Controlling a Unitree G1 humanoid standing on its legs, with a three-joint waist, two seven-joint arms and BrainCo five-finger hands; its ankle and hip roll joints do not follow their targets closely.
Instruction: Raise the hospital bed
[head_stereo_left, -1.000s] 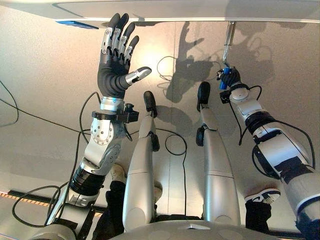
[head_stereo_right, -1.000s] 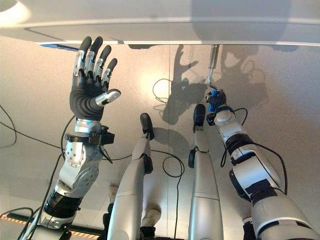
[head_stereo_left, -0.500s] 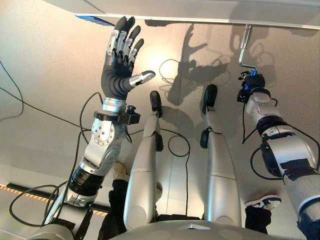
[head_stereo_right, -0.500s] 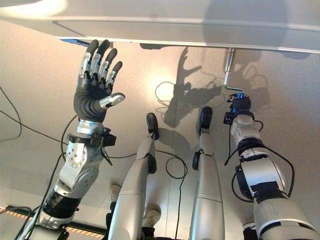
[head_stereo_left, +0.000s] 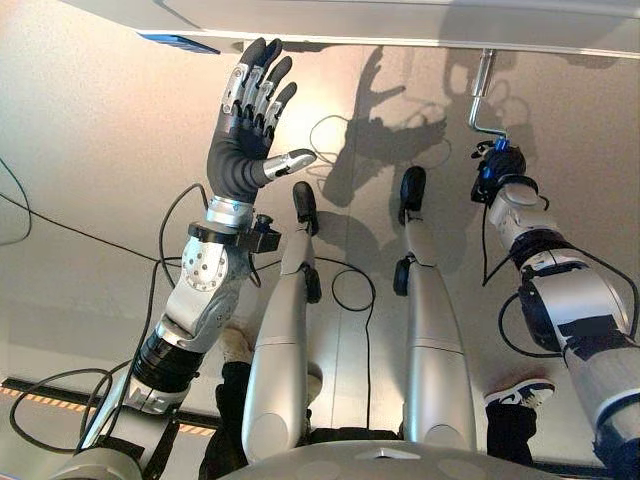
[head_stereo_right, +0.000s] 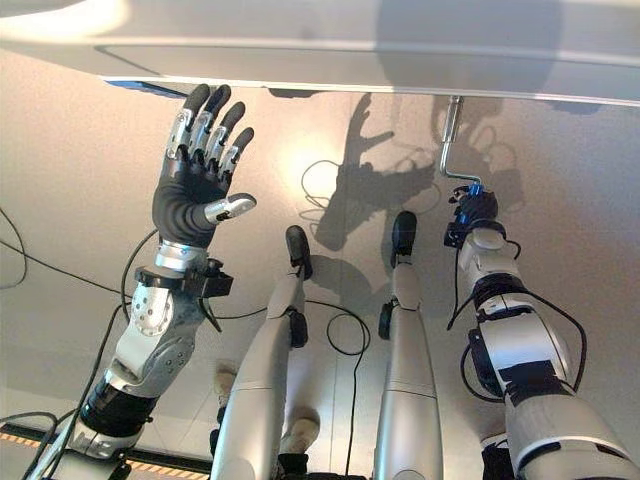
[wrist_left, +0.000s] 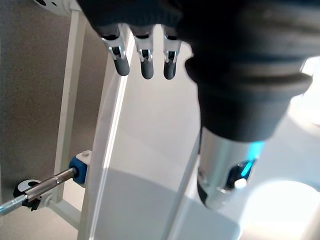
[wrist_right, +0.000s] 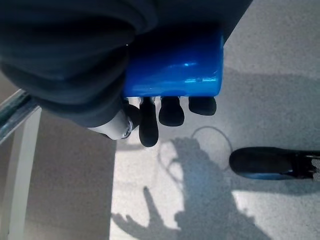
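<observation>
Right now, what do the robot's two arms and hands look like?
Both arms are silver-grey metal shells with black bands at the joints. The left hand has a dark ribbed cover over the palm and wrist, silver fingers with dark tips and a silver thumb. The right hand shows the same dark cover above a rounded silver wrist.

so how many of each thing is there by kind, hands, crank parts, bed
hands: 2, left hand open and raised, right hand shut on the blue grip
crank rods: 1, metal crank under the bed
blue grips: 1
beds: 1, bed frame in front
total: 5
</observation>
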